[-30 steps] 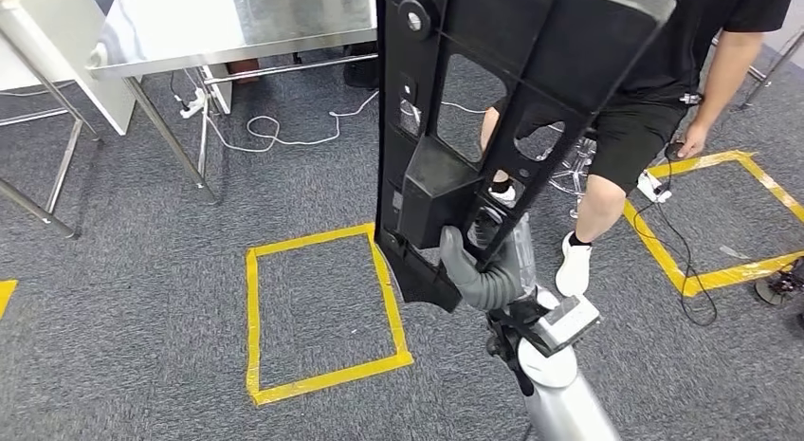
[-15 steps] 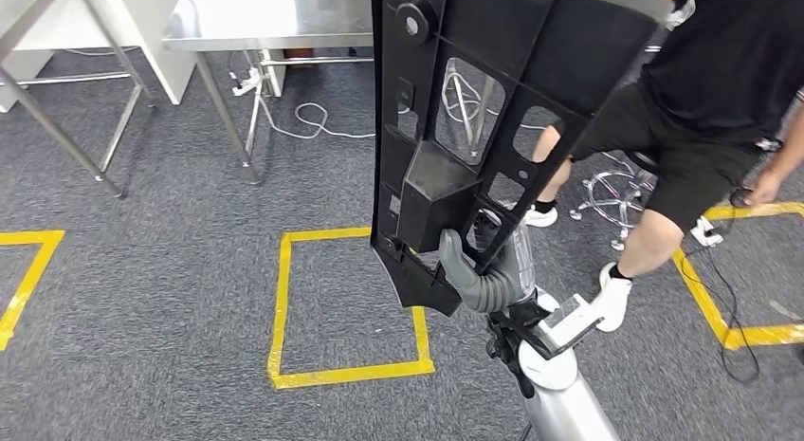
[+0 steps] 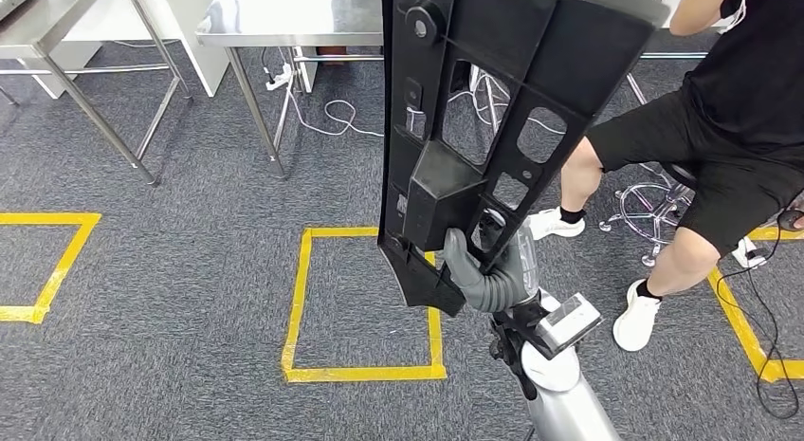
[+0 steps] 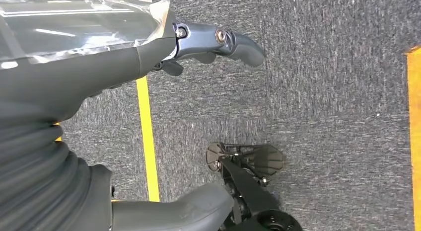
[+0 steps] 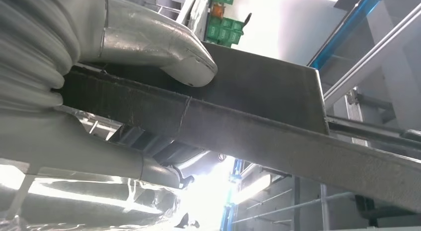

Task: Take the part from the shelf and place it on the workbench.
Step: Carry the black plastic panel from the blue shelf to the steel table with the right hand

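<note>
A large black plastic part [image 3: 493,100] with several cut-out openings stands upright in the head view, reaching past the picture's top. My right hand [image 3: 488,270] grips it near its lower end, grey thumb against the boxy bulge. Close up in the right wrist view, the thumb [image 5: 164,47] presses on the part's edge [image 5: 258,136]. The steel workbench [image 3: 284,14] stands ahead to the left, beyond the part. My left hand [image 4: 89,77] hangs over the grey carpet with its fingers [image 4: 233,42] apart and nothing in them.
A person in black [image 3: 740,100] sits close on the right, legs stretched beside the part, over a chrome chair base [image 3: 654,209]. A yellow tape square [image 3: 365,372] marks the carpet below. A second steel frame [image 3: 95,109] stands at far left. White cables [image 3: 332,114] lie under the workbench.
The whole picture has shifted right, so the camera has turned left; workbench and tape square now sit nearer the middle. The part stays in my right hand as before.
</note>
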